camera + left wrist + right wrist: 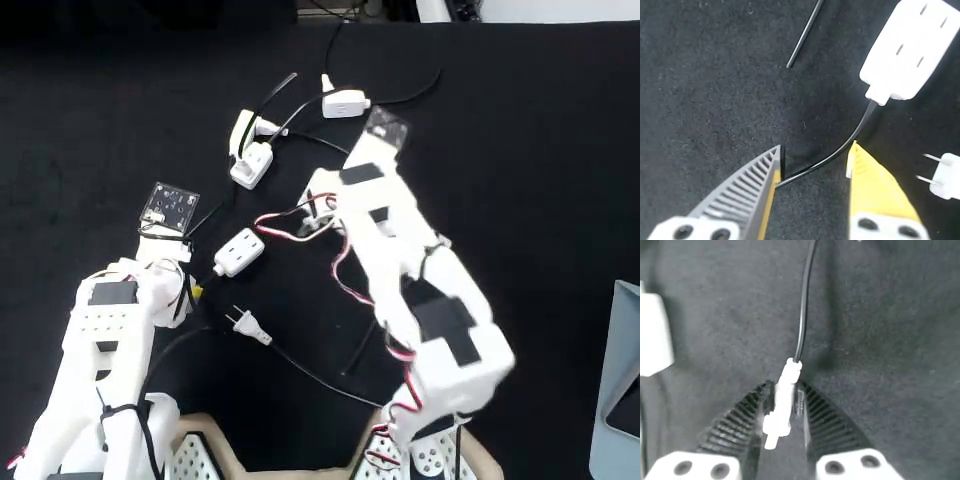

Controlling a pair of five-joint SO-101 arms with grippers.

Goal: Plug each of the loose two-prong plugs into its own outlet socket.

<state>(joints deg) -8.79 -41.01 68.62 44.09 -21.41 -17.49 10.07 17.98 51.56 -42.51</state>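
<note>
A white outlet socket point(238, 252) lies at mid-table, and its black cord runs between the fingers of my open left gripper point(816, 148), low over the cloth. The same socket point(910, 47) lies just ahead of that gripper. A loose two-prong plug point(248, 325) lies beside the left gripper point(190, 288), prongs bare point(941, 175). My right gripper point(785, 390) is shut on a small white plug point(781, 407) with a black cord point(805, 305). In the high view the right gripper point(318, 212) sits right of the middle socket, mostly hidden under its arm.
Two more white sockets lie farther back: one point(251, 165) with a plug standing in it, another point(345, 103) near the far edge. Black cords cross the black cloth. A white block point(652, 335) lies beside the right gripper. A grey bin point(620, 400) stands at the right edge.
</note>
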